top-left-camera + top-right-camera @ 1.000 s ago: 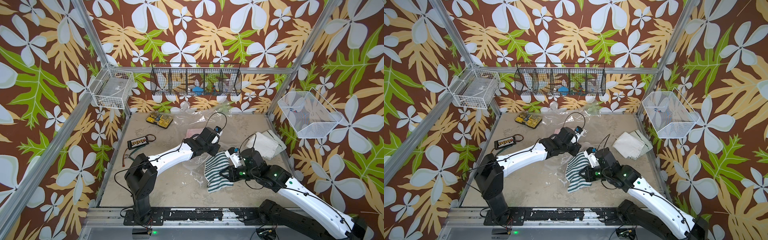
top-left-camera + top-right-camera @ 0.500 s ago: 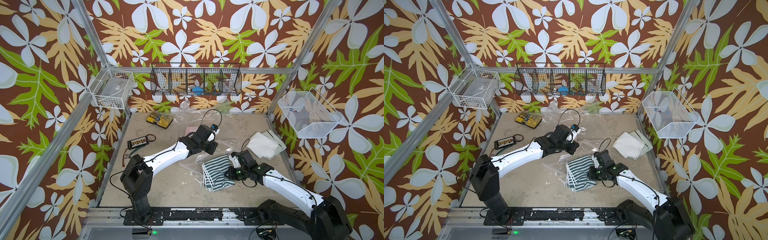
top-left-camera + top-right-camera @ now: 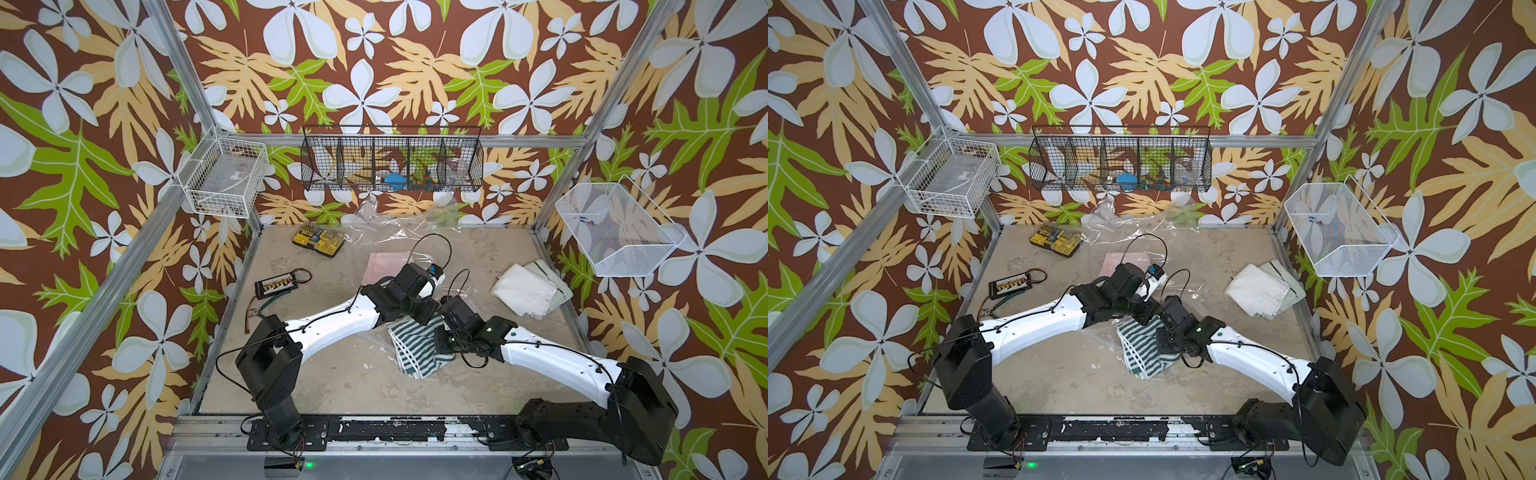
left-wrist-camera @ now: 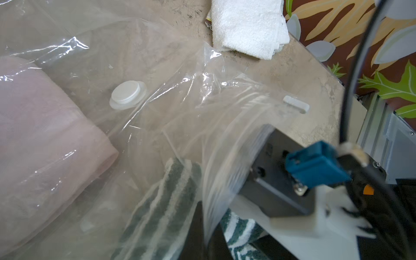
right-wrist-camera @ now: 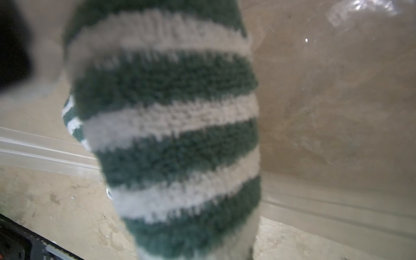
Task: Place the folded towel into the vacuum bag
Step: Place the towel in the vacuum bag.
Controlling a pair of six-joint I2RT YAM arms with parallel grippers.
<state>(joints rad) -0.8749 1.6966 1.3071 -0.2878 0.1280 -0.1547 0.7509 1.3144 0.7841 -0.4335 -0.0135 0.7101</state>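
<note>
The vacuum bag [image 3: 395,232] [image 3: 1129,226] lies as clear crinkly film across the back middle of the table. In the left wrist view I see its round white valve cap [image 4: 127,92] and its white slider [image 4: 296,104]. My left gripper [image 3: 428,316] [image 4: 202,225] is shut on the bag's upper film edge and holds it raised. The folded towel [image 3: 415,347] [image 3: 1140,349] [image 5: 171,117], green-and-white striped, sits at that mouth, its front end under the film [image 4: 171,198]. My right gripper [image 3: 440,345] is shut on the towel, and the cloth hides its fingers.
A pink cloth [image 4: 45,139] lies inside the bag. White folded towels [image 3: 528,291] sit at the right. A yellow bit case [image 3: 318,240] and a black connector board [image 3: 277,284] lie at the back left. Wire baskets [image 3: 392,160] hang on the walls.
My right arm has dropped low to the table and carried the striped towel a little left, up against the left gripper. The left gripper has kept its hold on the bag film.
</note>
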